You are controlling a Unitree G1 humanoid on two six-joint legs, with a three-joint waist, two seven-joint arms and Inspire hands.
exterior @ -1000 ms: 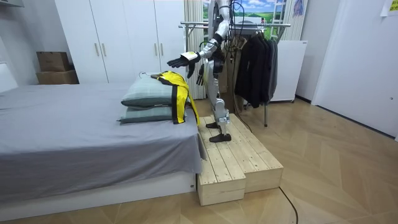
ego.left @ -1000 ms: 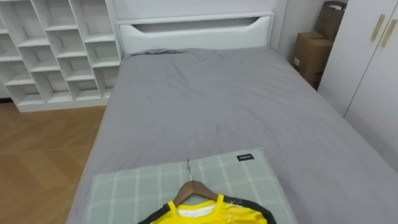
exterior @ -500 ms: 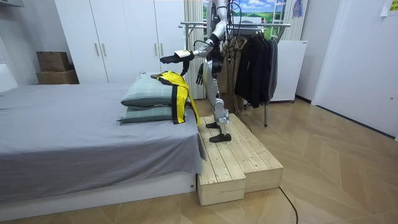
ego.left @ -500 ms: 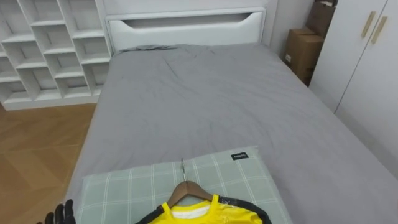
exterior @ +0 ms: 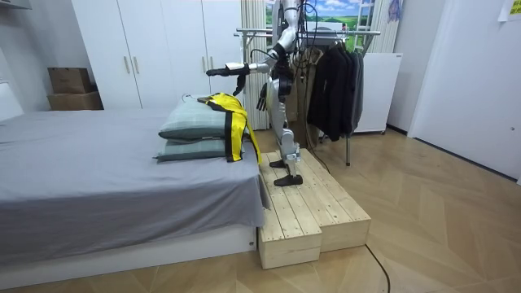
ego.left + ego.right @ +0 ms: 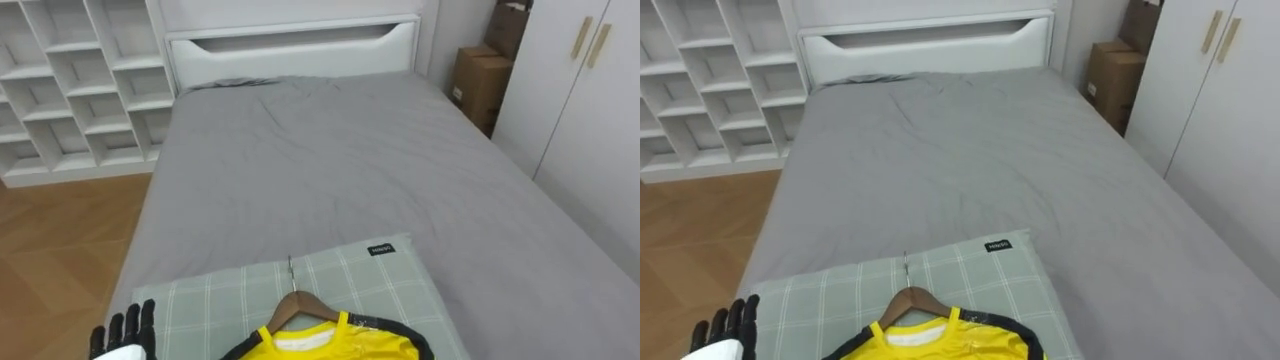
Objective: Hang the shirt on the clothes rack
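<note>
With the yellow shirt (image 6: 330, 348) on its hanger (image 6: 300, 305) lying on the checked pillow (image 6: 200, 300) and the left hand (image 6: 122, 340) straight-fingered by the pillow's left edge, a hasty grab may snag cloth, missing the hook (image 6: 291, 270).

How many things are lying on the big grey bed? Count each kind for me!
Green checked pillows: 2, one stacked on the other
Yellow shirt: 1
Wooden hanger: 1, inside the shirt's neck
Total: 4 things on the bed
</note>
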